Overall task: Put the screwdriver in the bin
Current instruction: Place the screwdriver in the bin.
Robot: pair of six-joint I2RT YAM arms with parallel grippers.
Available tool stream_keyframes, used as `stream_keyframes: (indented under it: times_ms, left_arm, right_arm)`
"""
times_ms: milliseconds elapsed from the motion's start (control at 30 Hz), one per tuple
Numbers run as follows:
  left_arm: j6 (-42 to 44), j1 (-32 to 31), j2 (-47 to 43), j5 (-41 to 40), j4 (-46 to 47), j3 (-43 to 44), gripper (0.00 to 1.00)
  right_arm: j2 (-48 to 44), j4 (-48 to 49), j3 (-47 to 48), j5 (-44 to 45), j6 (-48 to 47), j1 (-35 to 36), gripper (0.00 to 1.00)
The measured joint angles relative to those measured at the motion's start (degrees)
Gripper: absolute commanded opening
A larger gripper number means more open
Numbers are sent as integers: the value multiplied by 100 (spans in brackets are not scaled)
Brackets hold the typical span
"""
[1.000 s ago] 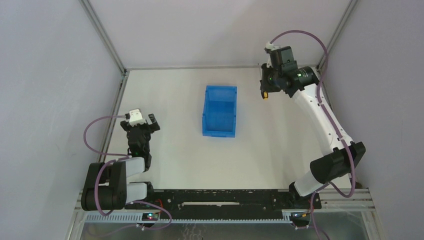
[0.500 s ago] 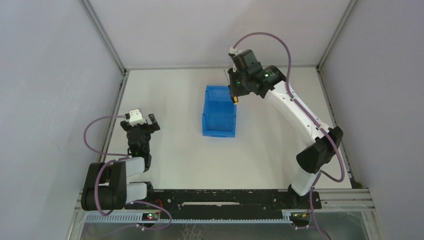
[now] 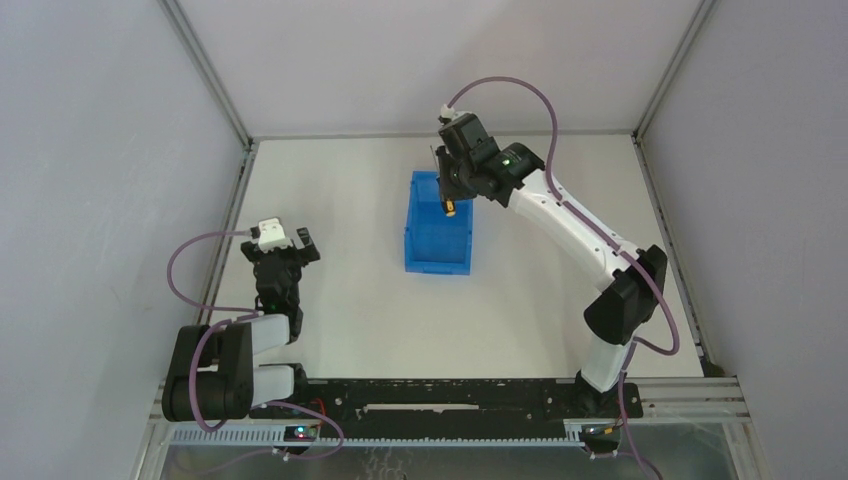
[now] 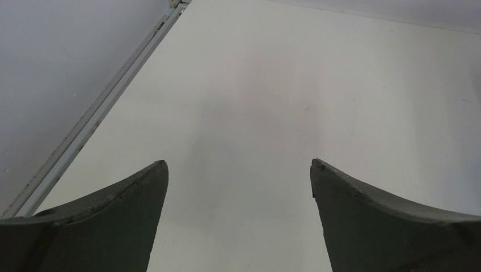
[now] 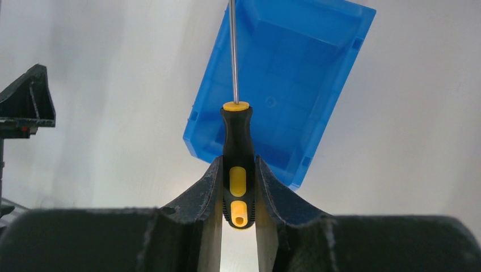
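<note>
The blue bin (image 3: 438,240) stands open-topped at the middle of the table, empty inside (image 5: 295,73). My right gripper (image 3: 450,195) hangs above the bin's far end, shut on the screwdriver (image 5: 238,153). Its black-and-yellow handle is pinched between both fingers, and the thin metal shaft (image 5: 233,51) points away from the wrist over the bin's interior. In the top view only the handle's yellow end (image 3: 450,210) shows below the gripper. My left gripper (image 3: 287,247) rests open near the table's left side, far from the bin, with only bare table between its fingers (image 4: 136,198).
A metal frame rail (image 4: 108,107) runs along the table's left edge, close to the left gripper. Grey walls enclose the table at left, back and right. The right arm (image 3: 590,240) stretches diagonally from its base to the bin.
The right arm has swung left from the back right corner, carrying the screwdriver to above the bin's far end. The left arm has not moved.
</note>
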Motion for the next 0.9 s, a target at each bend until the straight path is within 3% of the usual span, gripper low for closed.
stream_keyframes:
  times_ms: [333, 900]
  left_arm:
    - [0, 0, 0, 0, 0, 0, 100]
    - [0, 0, 0, 0, 0, 0, 100]
  right_arm:
    - [186, 763, -1233, 37, 107, 13, 6]
    - [1722, 1565, -1408, 249, 179, 107, 10]
